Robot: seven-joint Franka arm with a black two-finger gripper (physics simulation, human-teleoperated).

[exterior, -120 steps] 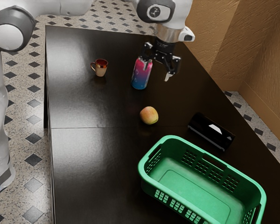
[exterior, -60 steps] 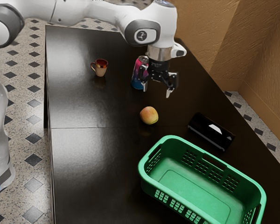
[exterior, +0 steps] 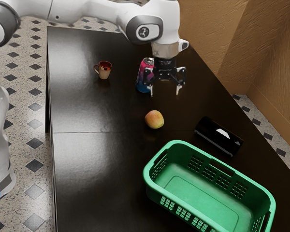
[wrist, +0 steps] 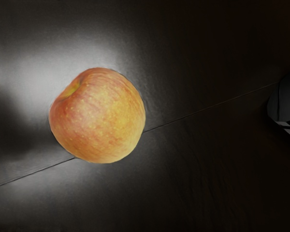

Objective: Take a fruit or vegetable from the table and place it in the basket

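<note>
A green plastic basket (exterior: 193,198) sits open side up, apparently placed to receive the apple (exterior: 154,119), which rests just beyond it on the dark table (exterior: 96,169). The wrist view picks out its stem hollow (wrist: 72,89). The black gripper (exterior: 165,91) hangs empty, fingers spread, likely to straddle it. The exterior view adds a pink-and-blue can (exterior: 145,72) and a mug (exterior: 105,72).
</note>
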